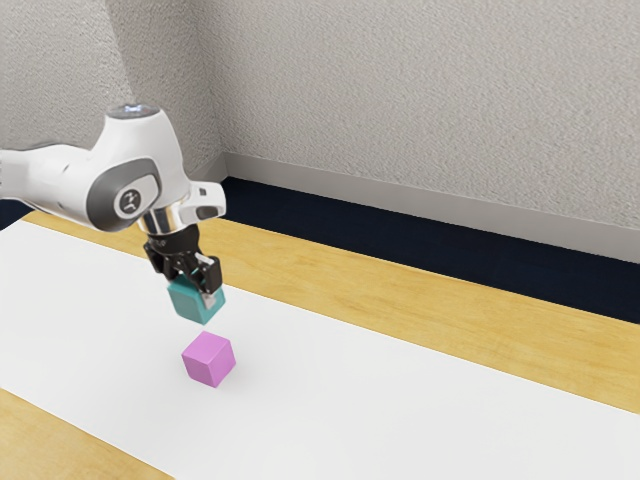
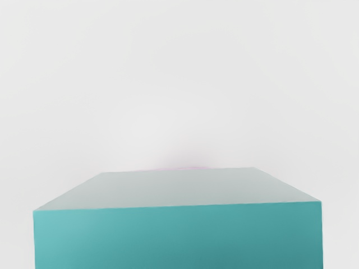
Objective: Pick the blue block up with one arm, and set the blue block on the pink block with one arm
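Pickup half looks done: the tool [image 1: 192, 272] is pinching the blue block [image 1: 197, 302] from two sides, and the block is up off the white table [image 1: 420, 400]. It hangs roughly over the pink block [image 1: 208, 360], near but not touching. What's left, I'd say: line it up, lower it, let go.

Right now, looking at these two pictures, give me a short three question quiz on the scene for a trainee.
1. True or false: the blue block rests on the pink block.
2. The fingers are: A open, B shut on the blue block, C shut on the pink block.
3. Fill in: the pink block stands on a ___ sheet.
Key: 1 false, held in the air. 2 B. 3 white.
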Motion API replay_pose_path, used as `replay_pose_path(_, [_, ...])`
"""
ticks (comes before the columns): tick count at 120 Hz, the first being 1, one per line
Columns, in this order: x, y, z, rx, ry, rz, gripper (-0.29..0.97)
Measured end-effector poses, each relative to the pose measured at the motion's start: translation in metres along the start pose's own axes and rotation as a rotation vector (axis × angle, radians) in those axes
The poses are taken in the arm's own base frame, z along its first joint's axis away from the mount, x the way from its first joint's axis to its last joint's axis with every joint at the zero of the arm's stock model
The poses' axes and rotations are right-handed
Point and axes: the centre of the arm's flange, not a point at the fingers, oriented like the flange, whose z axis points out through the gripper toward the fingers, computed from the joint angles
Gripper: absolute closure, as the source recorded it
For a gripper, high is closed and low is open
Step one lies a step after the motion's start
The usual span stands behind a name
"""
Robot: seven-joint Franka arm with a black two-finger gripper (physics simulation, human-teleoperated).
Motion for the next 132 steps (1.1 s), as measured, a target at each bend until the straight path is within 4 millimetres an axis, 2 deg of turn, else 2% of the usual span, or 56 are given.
replay_pose_path(35, [0.005,0.0,0.012,0.008,0.003,0.004,0.3])
replay_pose_path(67, [-0.006,0.002,0.007,-0.012,0.013,0.007,0.3])
replay_pose_path(132, [-0.01,0.002,0.007,-0.019,-0.005,0.012,0.29])
